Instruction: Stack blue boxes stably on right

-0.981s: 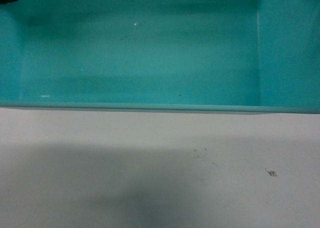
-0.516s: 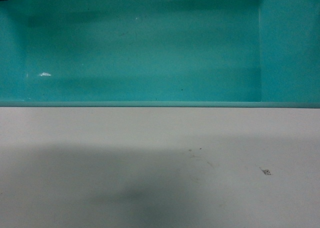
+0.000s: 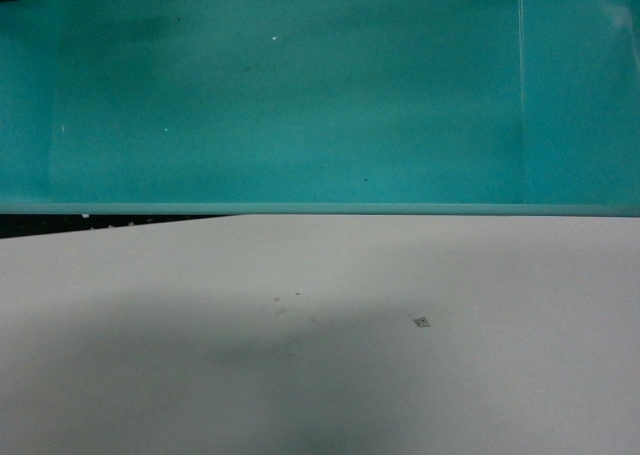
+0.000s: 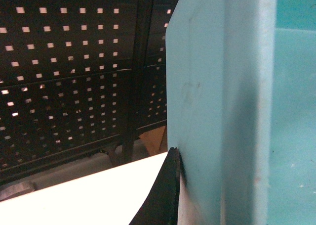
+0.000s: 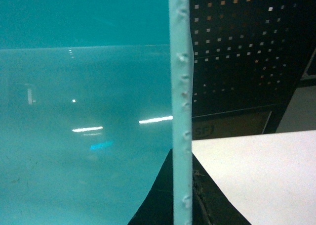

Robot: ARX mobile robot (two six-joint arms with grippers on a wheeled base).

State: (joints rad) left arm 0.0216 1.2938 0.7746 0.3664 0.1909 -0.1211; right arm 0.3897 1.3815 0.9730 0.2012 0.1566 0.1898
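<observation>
The left gripper (image 4: 174,185) has its fingers (image 4: 170,180) closed on the left end wall of the light turquoise box (image 3: 300,105), which is held clear of the white worktop (image 3: 320,355) and fills the upper head view. The right gripper (image 5: 181,195) clamps the right end wall in the same manner. The dark blue box is not in view, so stacking appears still to be done.

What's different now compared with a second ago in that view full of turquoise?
The white table slid left in the head view: its small dark speck shifted left and a dark gap opened at the left edge. The turquoise tub still fills the top, gripped at both end walls.
</observation>
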